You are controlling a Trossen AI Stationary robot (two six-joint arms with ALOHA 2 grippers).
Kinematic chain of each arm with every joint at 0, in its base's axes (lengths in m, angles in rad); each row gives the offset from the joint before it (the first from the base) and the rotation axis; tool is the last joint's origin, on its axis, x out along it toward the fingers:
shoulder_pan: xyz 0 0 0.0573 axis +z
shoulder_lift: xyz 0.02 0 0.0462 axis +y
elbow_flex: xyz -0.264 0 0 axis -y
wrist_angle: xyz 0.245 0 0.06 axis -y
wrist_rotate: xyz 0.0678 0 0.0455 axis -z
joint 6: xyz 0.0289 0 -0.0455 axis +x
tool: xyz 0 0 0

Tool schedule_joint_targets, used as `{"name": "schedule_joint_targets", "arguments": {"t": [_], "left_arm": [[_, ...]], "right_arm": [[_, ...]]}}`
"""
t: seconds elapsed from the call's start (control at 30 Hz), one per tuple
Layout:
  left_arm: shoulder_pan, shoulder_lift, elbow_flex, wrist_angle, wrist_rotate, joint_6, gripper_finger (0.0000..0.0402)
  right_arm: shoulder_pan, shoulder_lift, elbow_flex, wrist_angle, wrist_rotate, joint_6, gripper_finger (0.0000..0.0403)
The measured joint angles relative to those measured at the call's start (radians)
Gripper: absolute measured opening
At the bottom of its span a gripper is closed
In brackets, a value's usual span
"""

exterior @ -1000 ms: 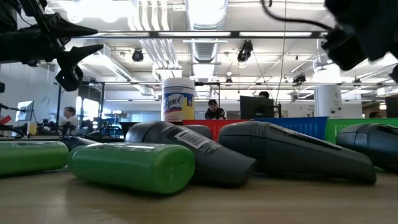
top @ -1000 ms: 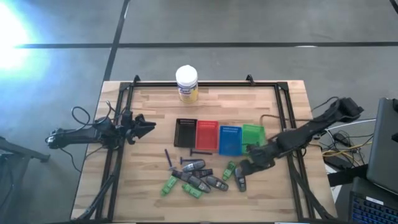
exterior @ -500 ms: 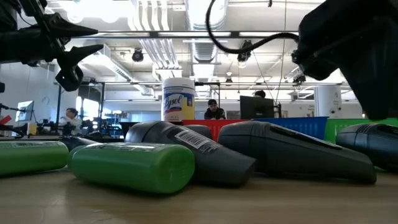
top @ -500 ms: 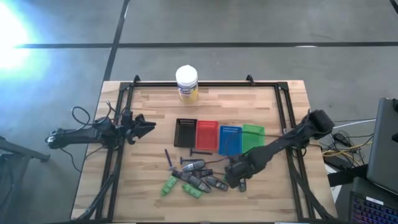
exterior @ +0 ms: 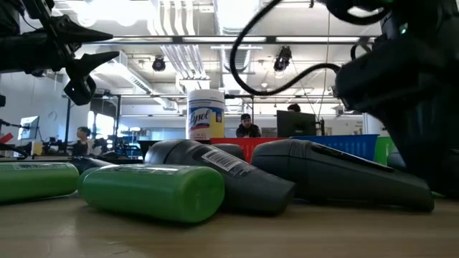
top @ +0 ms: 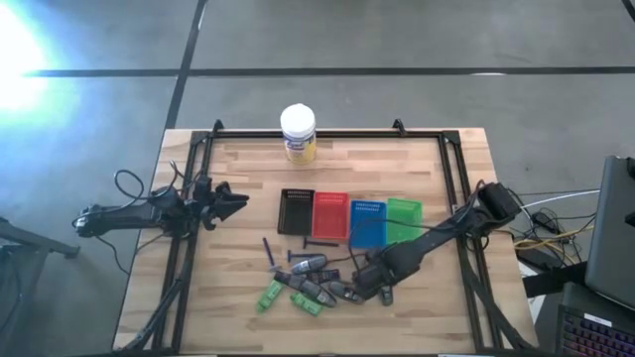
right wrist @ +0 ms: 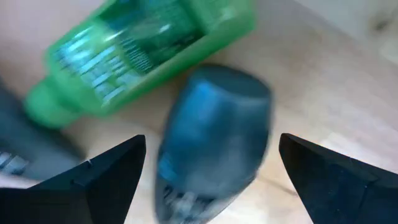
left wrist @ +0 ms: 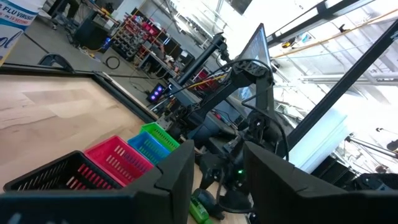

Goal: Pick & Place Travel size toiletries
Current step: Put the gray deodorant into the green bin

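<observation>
The toiletries lie in a loose heap (top: 313, 283) on the table's near middle: green tubes (exterior: 154, 192), grey mini bottles (exterior: 337, 172) and thin dark sticks (top: 268, 250), each flat on its side. My right gripper (top: 370, 284) is low over the heap's right end and open. In the right wrist view its fingers stand on either side of a grey bottle (right wrist: 211, 143) without visibly touching it. A green tube (right wrist: 149, 50) lies just beyond that bottle. My left gripper (top: 233, 203) waits open in the air at the table's left side.
Black (top: 296, 211), red (top: 330, 215), blue (top: 366, 221) and green (top: 403, 213) trays sit in a row behind the heap. A white-capped yellow jar (top: 298, 134) stands at the far edge. A black frame rail (top: 451, 188) runs along the table's sides. People sit in the room beyond.
My right gripper has moved down over the right end of the heap. Its arm has sunk lower over the table. The toiletries have stayed in place.
</observation>
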Motion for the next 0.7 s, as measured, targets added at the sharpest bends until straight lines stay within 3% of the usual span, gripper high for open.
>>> {"name": "schedule_joint_targets", "arguments": {"t": [0.33, 0.7], "left_arm": [[0.0, 0.0, 0.0, 0.0, 0.0, 0.0, 0.0142], [0.0, 0.0, 0.0, 0.0, 0.0, 0.0, 0.0142]], "right_arm": [[-0.002, 0.0, -0.034, 0.066, 0.006, 0.003, 0.0354], [-0.002, -0.004, -0.055, 0.052, 0.006, 0.006, 0.0223]]}}
